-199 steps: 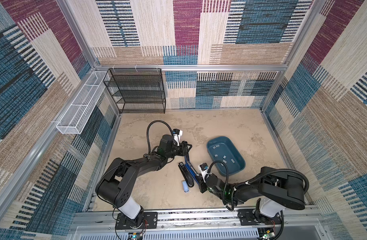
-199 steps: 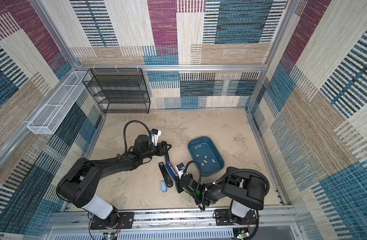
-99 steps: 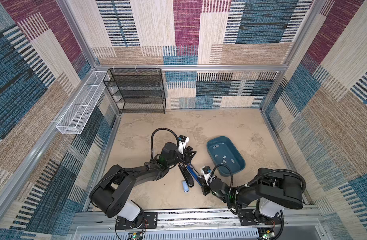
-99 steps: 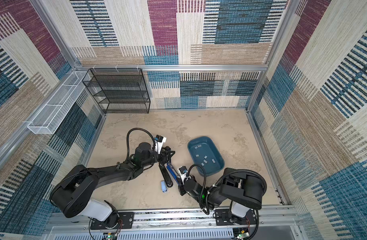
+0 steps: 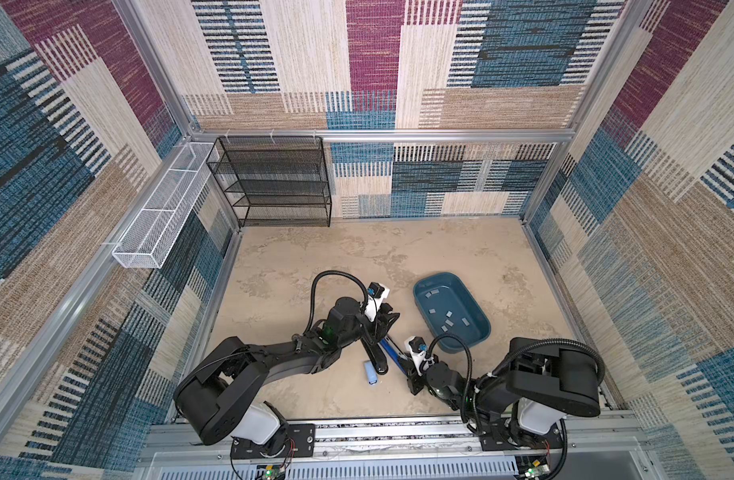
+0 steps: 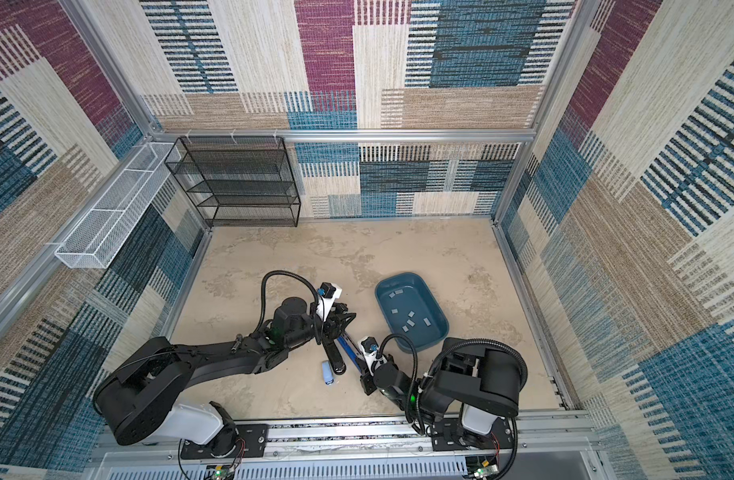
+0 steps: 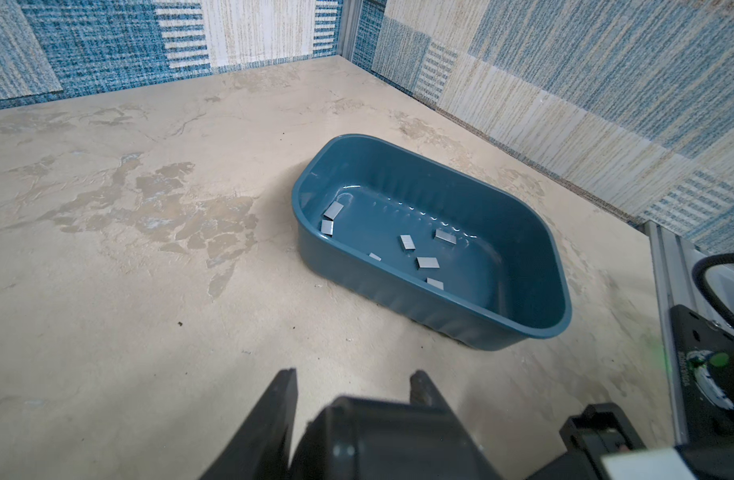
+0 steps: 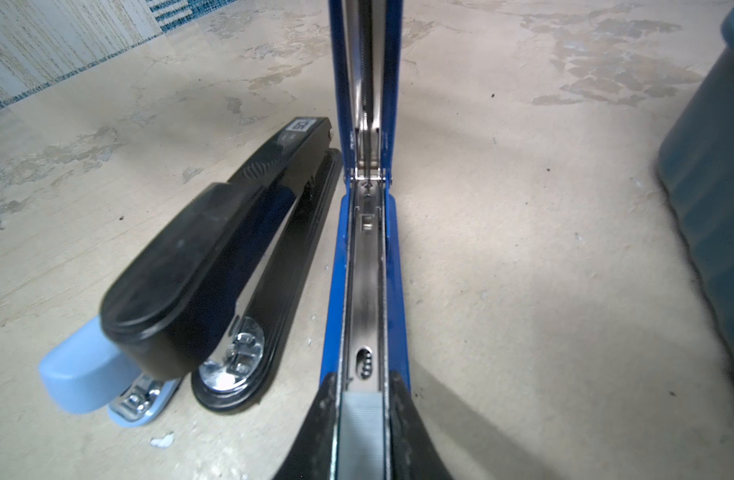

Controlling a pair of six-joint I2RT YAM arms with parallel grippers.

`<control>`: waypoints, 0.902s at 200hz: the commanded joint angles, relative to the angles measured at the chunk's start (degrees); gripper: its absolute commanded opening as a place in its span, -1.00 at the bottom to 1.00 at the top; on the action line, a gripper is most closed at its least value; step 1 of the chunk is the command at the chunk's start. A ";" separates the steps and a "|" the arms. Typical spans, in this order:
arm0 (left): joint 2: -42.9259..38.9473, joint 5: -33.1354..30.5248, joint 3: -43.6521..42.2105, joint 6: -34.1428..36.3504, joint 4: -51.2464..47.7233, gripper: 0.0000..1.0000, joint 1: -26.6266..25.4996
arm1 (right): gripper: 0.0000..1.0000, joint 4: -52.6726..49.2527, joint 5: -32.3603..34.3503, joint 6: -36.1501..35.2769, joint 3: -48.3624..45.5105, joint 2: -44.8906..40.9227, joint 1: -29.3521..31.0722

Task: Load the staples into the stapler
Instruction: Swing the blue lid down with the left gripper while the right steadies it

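Observation:
The blue stapler (image 8: 392, 249) lies opened on the floor, its top arm raised upright at the hinge. It shows in both top views (image 5: 392, 351) (image 6: 348, 347). At the near end of its bare metal channel (image 8: 365, 282), my right gripper (image 8: 363, 378) (image 5: 411, 372) is shut on a grey strip of staples (image 8: 361, 424) that sits in the channel. My left gripper (image 7: 353, 374) (image 5: 384, 322) is at the stapler's far end, its jaws around a black rounded part that looks like the raised top arm. Several more staples (image 7: 427, 262) (image 5: 448, 322) lie in the teal tray (image 7: 398, 299).
A black stapler (image 8: 216, 249) (image 5: 375, 359) lies close beside the blue one, with a small light-blue stapler (image 8: 78, 374) (image 5: 370, 372) at its near end. The teal tray (image 5: 483, 328) stands just right of both grippers. A black wire shelf (image 5: 274, 183) is at the back left.
My left gripper has drawn back, staying near the far end of the staplers. The right gripper has stayed at the blue stapler's near end, shifting only slightly.

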 commanded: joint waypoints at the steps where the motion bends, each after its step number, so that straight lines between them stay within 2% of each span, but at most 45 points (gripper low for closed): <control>1: 0.66 2.93 -0.46 1.00 3.27 -0.03 -0.89 | -0.55 4.68 1.93 -0.15 -0.36 -0.57 0.38; 74: 0.98 2.67 -2.70 2.50 6.45 0.02 -2.48 | -0.54 7.68 3.04 -0.71 -1.81 -0.56 1.25; 180: 1.81 2.34 -2.67 3.11 6.53 0.02 -3.15 | -0.23 7.40 6.37 0.64 -4.59 -2.43 4.66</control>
